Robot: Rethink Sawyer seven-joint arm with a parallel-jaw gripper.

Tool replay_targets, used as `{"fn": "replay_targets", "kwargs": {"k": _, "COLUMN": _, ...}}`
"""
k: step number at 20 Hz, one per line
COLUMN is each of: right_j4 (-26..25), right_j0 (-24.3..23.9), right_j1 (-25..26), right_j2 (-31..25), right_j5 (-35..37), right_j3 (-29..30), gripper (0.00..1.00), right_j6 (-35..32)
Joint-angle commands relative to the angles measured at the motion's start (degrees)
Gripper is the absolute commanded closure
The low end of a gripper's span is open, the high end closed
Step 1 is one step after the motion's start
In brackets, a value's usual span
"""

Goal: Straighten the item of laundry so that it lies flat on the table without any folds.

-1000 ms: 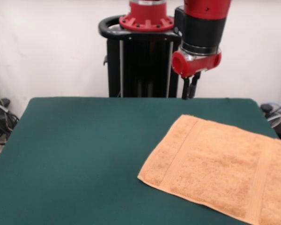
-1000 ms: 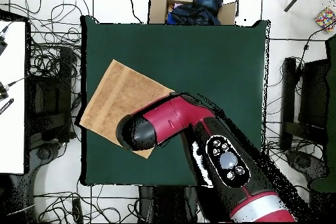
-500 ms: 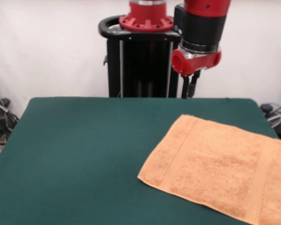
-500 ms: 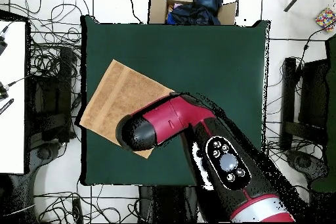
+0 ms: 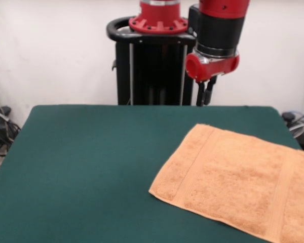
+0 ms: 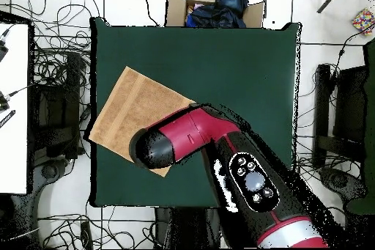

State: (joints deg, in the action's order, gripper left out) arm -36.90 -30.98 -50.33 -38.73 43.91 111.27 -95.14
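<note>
Gripper (image 5: 202, 94) fingers together, high above flat towel (image 5: 238, 179) overhanging table (image 5: 91, 162) edge

front low, overhead above; both table (image 5: 91, 167)

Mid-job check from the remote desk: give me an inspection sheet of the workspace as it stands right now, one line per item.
Surface: green table, bare apart from the towel.
Job's things: orange towel lies spread flat, no folds visible, set at an angle to the table's edges; in the overhead view one corner reaches the table's edge, and part of it is hidden under the arm.
Clutter: nothing seen on the table.
Gripper: gripper hangs above the table, clear of the towel, holding nothing; fingers close together.
Cables: loose cables on the floor around the table.
Surroundings: cardboard box with dark cloth inside, beyond the table's edge; black pedestal; white backdrop.
</note>
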Motion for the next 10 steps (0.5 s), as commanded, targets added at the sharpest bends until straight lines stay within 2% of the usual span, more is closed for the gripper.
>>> {"fn": "replay_targets", "kwargs": {"k": 1, "right_j4": 1.41, "right_j0": 1.68, "right_j1": 0.93, "right_j2": 1.81, "right_j5": -3.49, "right_j3": 2.88, "gripper": 1.0, "right_j6": -4.92}}
{"fn": "replay_targets", "kwargs": {"k": 10, "right_j4": 1.1, "right_j0": 1.66, "right_j1": 1.33, "right_j2": 1.91, "right_j5": -3.77, "right_j3": 2.76, "gripper": 1.0, "right_j6": -4.89}}
